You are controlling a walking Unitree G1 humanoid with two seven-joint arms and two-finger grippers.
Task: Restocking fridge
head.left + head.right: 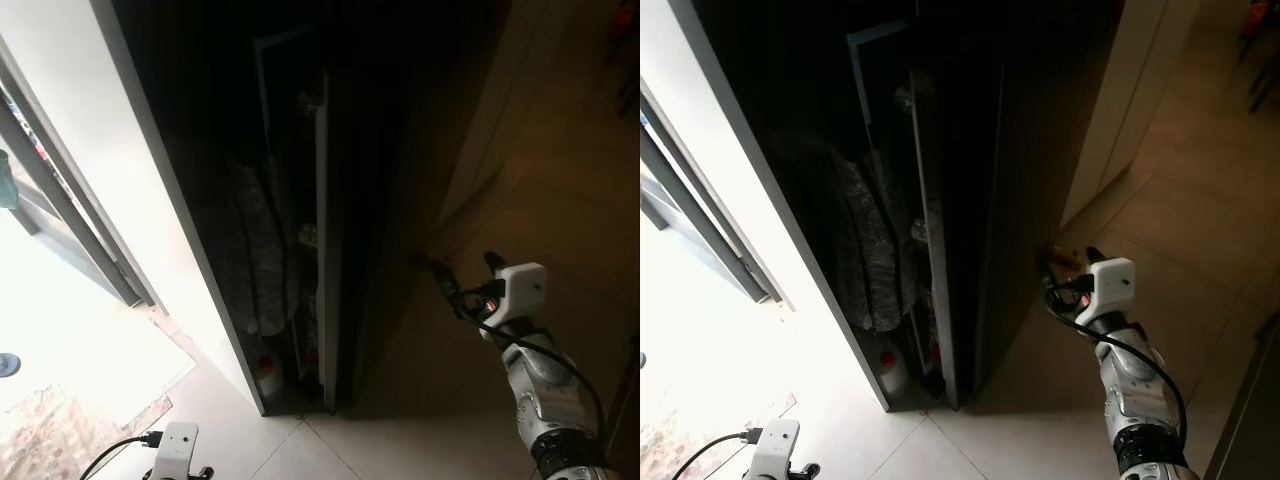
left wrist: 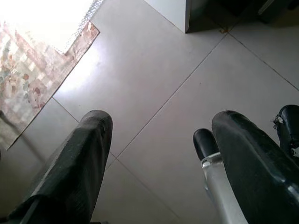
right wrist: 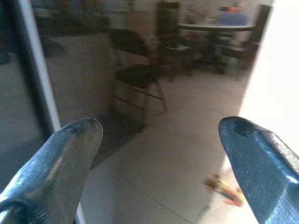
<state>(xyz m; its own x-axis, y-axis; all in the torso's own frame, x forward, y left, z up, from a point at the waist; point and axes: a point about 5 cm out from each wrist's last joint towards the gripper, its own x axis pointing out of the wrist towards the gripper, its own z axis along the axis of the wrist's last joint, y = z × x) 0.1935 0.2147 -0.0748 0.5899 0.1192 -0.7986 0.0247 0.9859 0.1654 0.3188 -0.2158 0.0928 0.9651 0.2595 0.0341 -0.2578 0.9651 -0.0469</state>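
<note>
While spread and empty, right gripper [image 1: 1048,268] fingers toward upright fridge door [image 1: 930,240] edge-on.

Your right arm [image 1: 1132,390] reaches up and forward on the right of the scene, its white wrist housing [image 1: 1110,286] raised and the right gripper [image 3: 161,154] held with its two black fingers spread wide apart. Your left arm hangs low at the near left, only its white wrist block [image 1: 176,446] in sight. The left gripper [image 2: 161,154] points down, fingers parted.
</note>
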